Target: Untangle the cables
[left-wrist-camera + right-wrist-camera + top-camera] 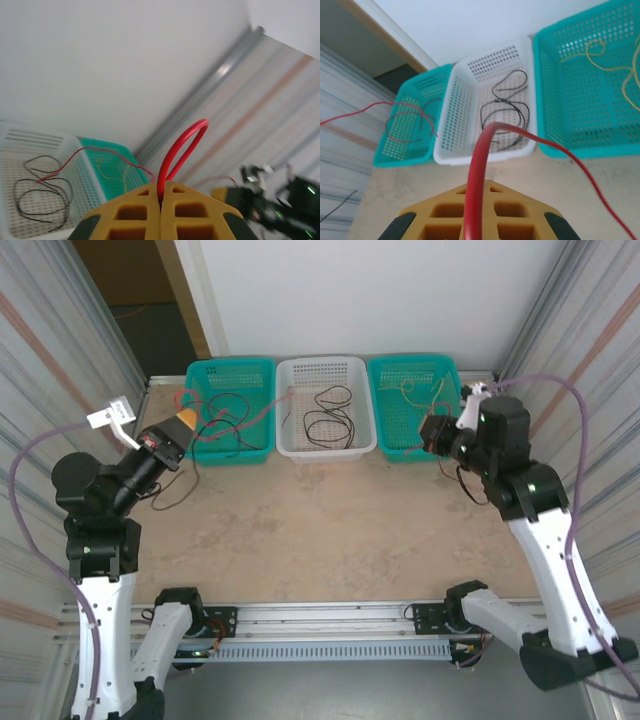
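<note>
while both arms were raised over the beige table [320, 530], the left gripper [161, 196] was clenched on a red cable [182, 147]. the cable rose as a narrow loop from the seam between the gripper's yellow fingers [132, 212], at the lower centre of the left wrist view. in the top view this gripper lay at the left of the frame, just beside the left teal basket [230, 365].

the right gripper [477, 192] was likewise clenched on a red cable. it passed between its yellow fingers [515, 212] at the bottom centre of the right wrist view, then arched up and fell away toward the lower right corner. whether both grippers held one and the same strand could not be told.

three baskets stood touching in a row along the upper edge of the table. the left teal basket held a dark cable [232, 405] with a thin red strand across it. the white basket [320, 362] in the middle held a coiled black cable [330, 425]. the right teal basket [415, 360] held a yellow cable [575, 58]. a further black strand [185, 485] curved over the table just below the left gripper.
</note>
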